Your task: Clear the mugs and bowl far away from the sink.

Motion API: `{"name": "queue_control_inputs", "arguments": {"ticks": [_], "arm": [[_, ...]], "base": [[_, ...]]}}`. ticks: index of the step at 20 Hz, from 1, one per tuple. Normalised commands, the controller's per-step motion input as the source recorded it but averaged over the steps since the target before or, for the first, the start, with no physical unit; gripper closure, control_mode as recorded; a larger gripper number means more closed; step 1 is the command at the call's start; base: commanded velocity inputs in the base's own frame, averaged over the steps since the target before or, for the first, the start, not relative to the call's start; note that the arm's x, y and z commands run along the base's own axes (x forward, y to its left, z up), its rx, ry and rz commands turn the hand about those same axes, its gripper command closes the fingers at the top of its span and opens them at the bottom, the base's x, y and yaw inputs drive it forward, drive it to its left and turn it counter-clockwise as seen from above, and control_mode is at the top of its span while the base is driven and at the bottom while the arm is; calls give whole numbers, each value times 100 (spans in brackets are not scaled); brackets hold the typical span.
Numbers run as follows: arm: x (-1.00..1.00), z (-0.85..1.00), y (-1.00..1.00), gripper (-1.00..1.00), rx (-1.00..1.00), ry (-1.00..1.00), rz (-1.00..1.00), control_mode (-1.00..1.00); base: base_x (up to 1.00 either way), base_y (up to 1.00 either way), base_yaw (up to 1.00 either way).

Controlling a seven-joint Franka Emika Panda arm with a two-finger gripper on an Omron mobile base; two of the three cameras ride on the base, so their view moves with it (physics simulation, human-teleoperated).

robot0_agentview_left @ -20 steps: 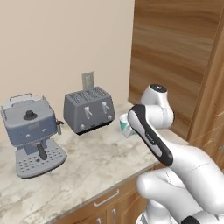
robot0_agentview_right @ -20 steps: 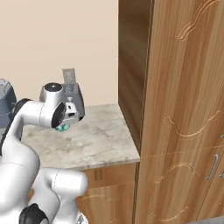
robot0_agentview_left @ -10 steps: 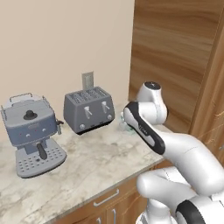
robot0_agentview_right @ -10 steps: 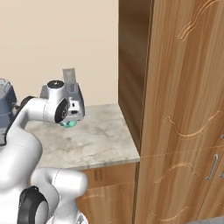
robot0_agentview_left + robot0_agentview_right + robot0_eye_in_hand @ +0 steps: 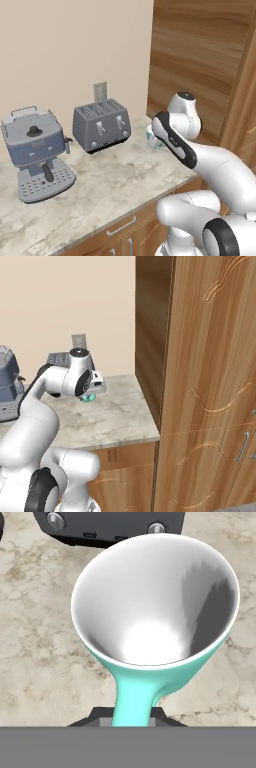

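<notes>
Beside the toaster (image 5: 102, 125) in the left base view the teal mug (image 5: 151, 136) is seen above the tabletop (image 5: 115, 175), in the right base view under the hand (image 5: 90, 396), and in the hand view gripped by its handle, probably light, stiff, breakable.

So the coffee machine (image 5: 36, 152) sits far left on the counter (image 5: 120, 180), toaster (image 5: 101, 124) to its right by the wall, then the mug (image 5: 152, 137) right of that, near the tall cabinet (image 5: 200, 381).
</notes>
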Motion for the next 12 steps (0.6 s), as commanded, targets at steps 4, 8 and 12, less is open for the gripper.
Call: {"name": "queue_control_inputs", "arguments": {"ticks": [4, 8, 12], "arm": [[13, -17, -29, 100, 0, 0, 4, -100], [16, -32, -11, 100, 0, 0, 2, -100], [21, -36, -21, 100, 1, 0, 1, -100]], "base": [[0, 0, 0], [0, 0, 0], [0, 0, 0]]}}
